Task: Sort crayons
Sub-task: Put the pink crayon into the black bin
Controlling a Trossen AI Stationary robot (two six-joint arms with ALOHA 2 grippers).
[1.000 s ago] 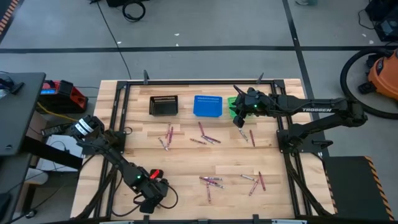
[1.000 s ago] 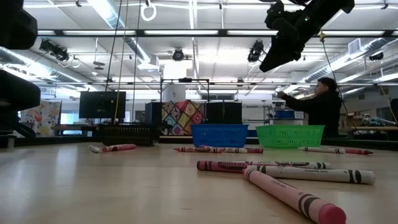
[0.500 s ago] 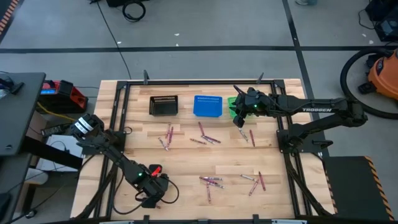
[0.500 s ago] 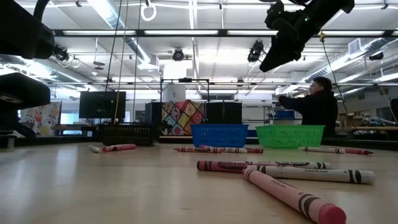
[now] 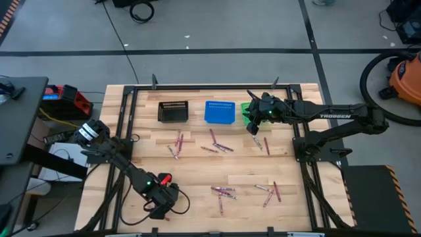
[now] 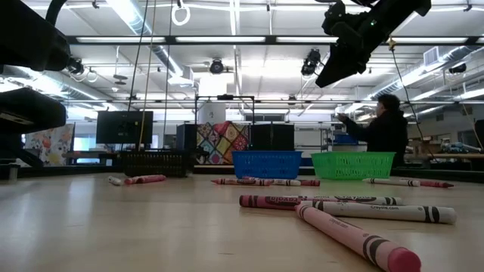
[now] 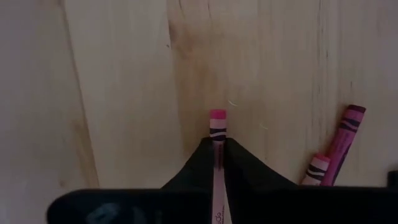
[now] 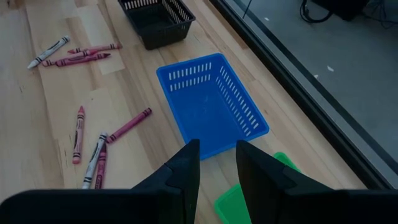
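A pale wooden worktop stands on a grey concrete floor crossed by dark lines. Across the room, long ceiling lights glow over monitors, a patterned quilt, and a person in dark clothing standing at right.

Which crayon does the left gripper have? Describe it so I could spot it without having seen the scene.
Start at the table's near left corner, where the left gripper is shut low over the wood. The pink crayon pokes out between its fingers. Unlike the two pink crayons lying loose beside it, it is clamped.
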